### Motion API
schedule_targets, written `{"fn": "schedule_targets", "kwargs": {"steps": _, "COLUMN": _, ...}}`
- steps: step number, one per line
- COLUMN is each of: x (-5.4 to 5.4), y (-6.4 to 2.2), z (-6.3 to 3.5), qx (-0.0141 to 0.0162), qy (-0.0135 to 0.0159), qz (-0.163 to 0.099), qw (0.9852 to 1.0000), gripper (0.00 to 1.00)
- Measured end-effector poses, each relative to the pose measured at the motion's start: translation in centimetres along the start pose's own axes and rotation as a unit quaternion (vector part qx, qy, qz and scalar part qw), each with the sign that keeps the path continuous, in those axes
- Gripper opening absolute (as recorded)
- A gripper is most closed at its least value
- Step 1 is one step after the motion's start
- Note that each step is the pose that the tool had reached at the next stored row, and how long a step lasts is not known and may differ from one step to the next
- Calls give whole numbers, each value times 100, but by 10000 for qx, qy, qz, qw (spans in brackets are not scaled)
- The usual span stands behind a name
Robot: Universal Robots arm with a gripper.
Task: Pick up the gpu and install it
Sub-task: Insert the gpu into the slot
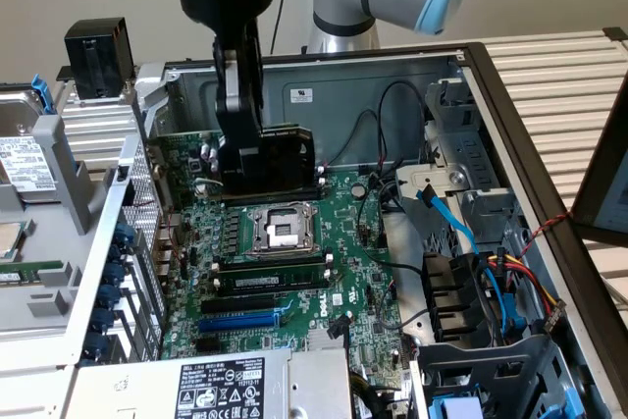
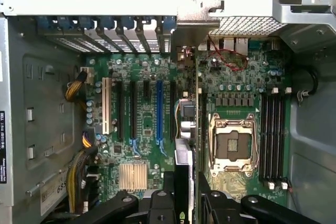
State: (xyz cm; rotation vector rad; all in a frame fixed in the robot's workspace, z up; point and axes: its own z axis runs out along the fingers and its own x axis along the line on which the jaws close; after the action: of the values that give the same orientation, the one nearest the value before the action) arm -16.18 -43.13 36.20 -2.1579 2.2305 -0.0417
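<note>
The gpu (image 1: 283,158), a short card with a black boxy shroud, hangs upright inside the open computer case with my gripper (image 1: 238,156) shut on it. It is above the large green motherboard (image 1: 324,242), over the area between the CPU socket (image 1: 280,229) and the expansion slots. In the wrist view the gpu (image 2: 184,161) is edge-on and runs from my gripper (image 2: 185,200) toward the case's rear. Its silver bracket (image 2: 195,17) is near the slot openings. There its edge lies between the CPU socket (image 2: 231,145) and the black slot beside the blue slot (image 2: 159,111). Whether it touches the board I cannot tell.
A power supply (image 1: 216,385) sits at the near edge of the case. Coloured cables (image 1: 491,287) and a drive bay fill the exterior view's right. A removed drive cage (image 1: 39,174) lies on the exterior view's left. Memory slots (image 2: 273,129) flank the socket. Blue bracket clips (image 2: 105,23) line the rear wall.
</note>
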Motion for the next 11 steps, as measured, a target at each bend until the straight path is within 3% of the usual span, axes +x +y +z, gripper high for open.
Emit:
{"fn": "schedule_targets", "kwargs": {"steps": 6, "x": 37, "y": 7, "z": 110, "qx": 0, "qy": -15, "qz": 1, "qw": 10000, "gripper": 27}}
{"fn": "schedule_targets", "kwargs": {"steps": 11, "x": 48, "y": 12, "z": 177, "qx": -3, "qy": -83, "qz": 4, "qw": 10000, "gripper": 27}}
